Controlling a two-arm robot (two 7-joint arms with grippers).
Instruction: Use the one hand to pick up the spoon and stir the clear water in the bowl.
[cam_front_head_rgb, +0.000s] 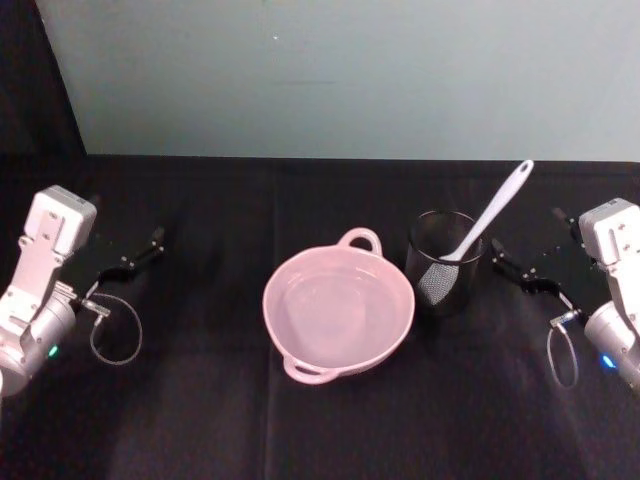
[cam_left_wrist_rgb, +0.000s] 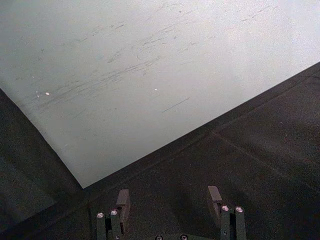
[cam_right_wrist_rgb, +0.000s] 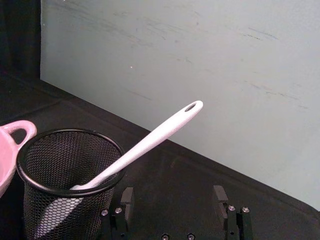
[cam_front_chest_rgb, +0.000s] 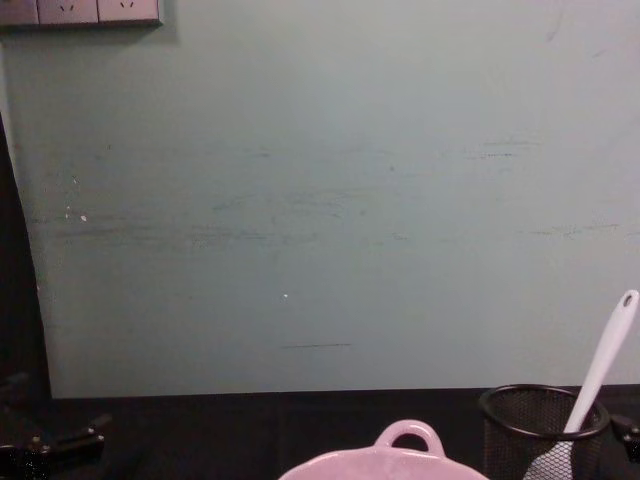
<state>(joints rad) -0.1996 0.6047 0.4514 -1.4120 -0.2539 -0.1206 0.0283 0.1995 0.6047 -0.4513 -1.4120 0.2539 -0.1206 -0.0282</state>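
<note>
Well, the spoon (cam_front_head_rgb: 492, 218) leaned blade-down in the mesh cup (cam_front_head_rgb: 440, 290) beside the bowl (cam_front_head_rgb: 361, 240). It looked like light, stiff, slick plastic, probably best gripped on its bare upper handle. Right pincer (cam_right_wrist_rgb: 173, 196) hung open and empty nearby; left pincer (cam_left_wrist_rgb: 169, 197) sat open, well apart.

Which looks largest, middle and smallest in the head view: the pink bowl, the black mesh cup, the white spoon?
1. Pink bowl, clearly largest.
2-3. Mesh cup and white spoon: unranked; the spoon is longer but thin, its blade inside the cup, while the cup is bulkier.
</note>
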